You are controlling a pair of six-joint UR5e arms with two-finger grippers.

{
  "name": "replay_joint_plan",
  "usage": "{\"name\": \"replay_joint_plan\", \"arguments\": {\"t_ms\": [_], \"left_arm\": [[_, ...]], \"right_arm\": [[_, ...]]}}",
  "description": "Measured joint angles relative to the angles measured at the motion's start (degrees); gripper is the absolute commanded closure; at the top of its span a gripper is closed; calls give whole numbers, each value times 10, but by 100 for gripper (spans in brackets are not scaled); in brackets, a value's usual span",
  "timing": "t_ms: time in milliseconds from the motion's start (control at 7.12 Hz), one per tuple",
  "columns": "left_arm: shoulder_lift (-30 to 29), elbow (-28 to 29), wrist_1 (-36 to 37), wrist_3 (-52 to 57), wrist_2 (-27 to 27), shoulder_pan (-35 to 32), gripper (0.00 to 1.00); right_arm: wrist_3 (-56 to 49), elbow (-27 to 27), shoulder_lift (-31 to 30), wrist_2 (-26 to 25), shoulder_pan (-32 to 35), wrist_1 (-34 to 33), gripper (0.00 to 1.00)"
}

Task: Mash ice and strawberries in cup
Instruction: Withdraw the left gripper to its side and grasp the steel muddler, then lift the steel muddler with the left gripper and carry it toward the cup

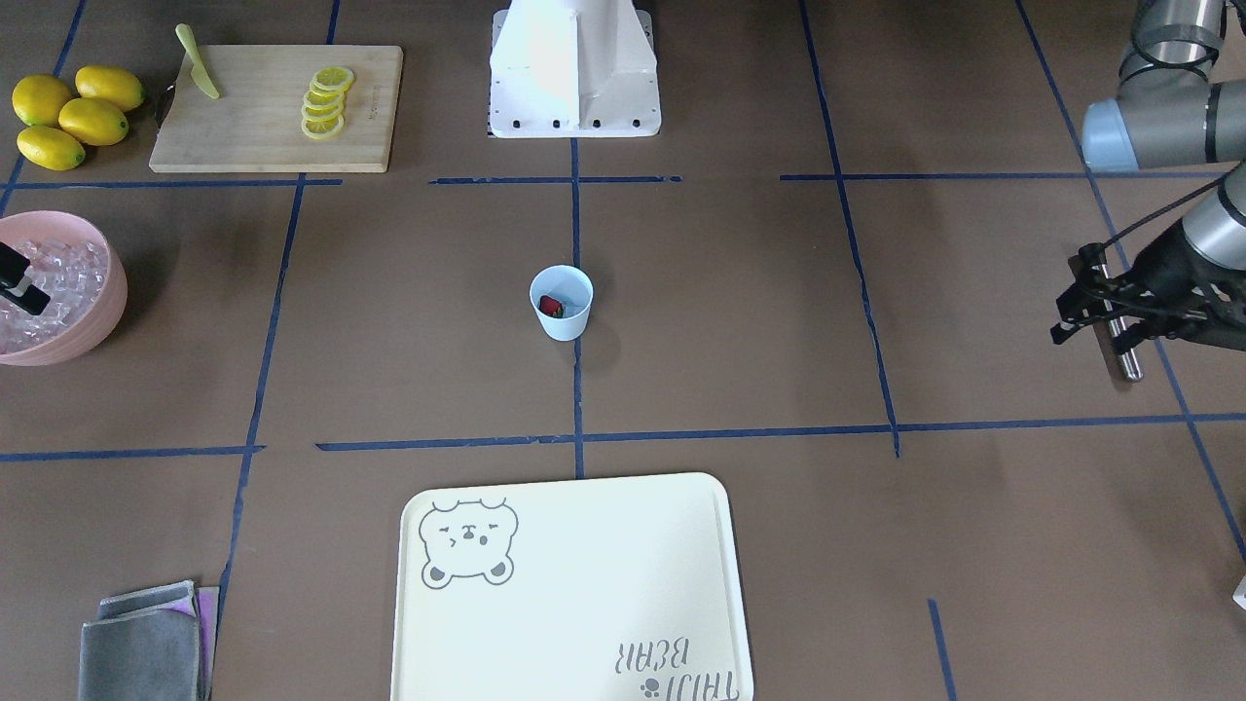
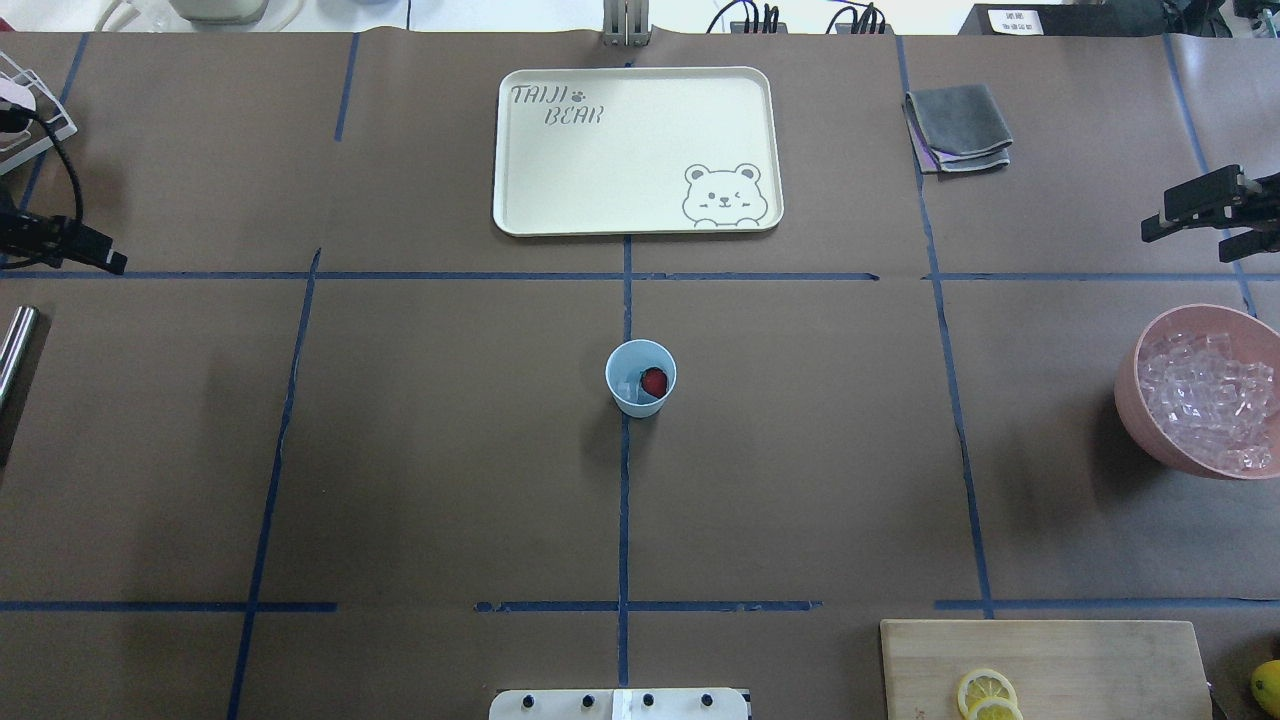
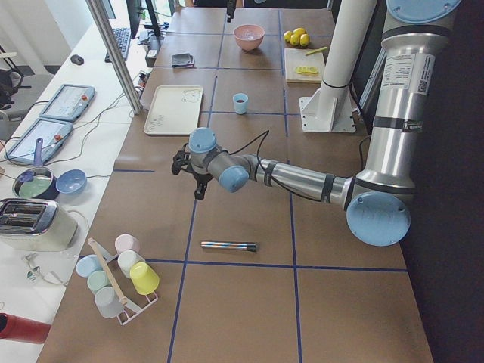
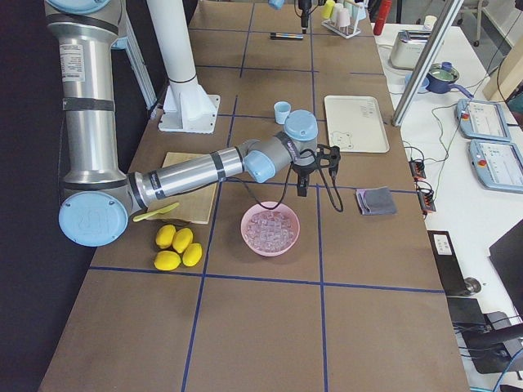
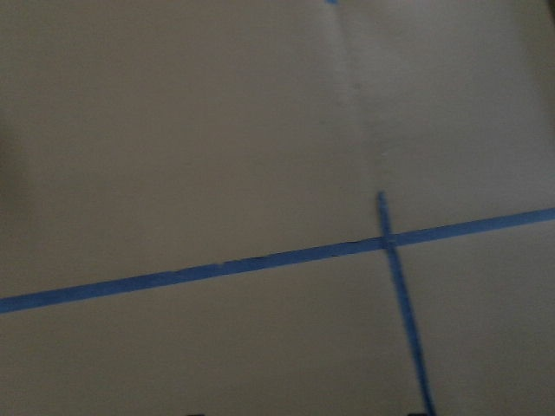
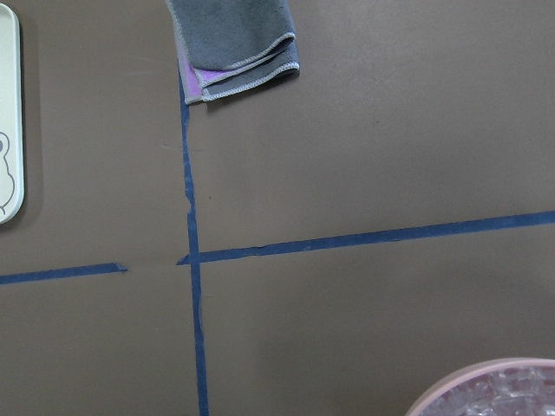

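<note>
The pale blue cup (image 2: pixel 640 378) stands upright at the table's middle, also in the front view (image 1: pixel 562 304). A dark red strawberry (image 2: pixel 654 380) lies inside it beside a clear piece of ice (image 2: pixel 628 388). More ice (image 2: pixel 1210 400) fills the pink bowl (image 2: pixel 1130 385) at the right edge. My right gripper (image 2: pixel 1165 215) hovers beyond the bowl, open and empty. My left gripper (image 1: pixel 1085 336) hovers at the far left of the table, open and empty, well above it and beyond a metal rod (image 2: pixel 15 345). Both grippers are far from the cup.
A cream bear tray (image 2: pixel 520 160) lies beyond the cup. A folded grey cloth (image 2: pixel 958 128) lies to its right. A cutting board (image 1: pixel 263 146) with lemon slices (image 1: pixel 326 102) and a knife (image 1: pixel 200 68) lies near the robot's right, with whole lemons (image 1: pixel 73 115) beside it.
</note>
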Motion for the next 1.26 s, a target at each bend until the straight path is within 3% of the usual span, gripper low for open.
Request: {"name": "replay_joint_plan", "arguments": {"t_ms": [281, 1263], "left_arm": [[3, 57, 20, 25, -2, -14, 17], [3, 112, 34, -10, -3, -8, 14]], "right_arm": [[-7, 1, 1, -2, 1, 0, 0], [-7, -2, 6, -7, -4, 1, 0]]}}
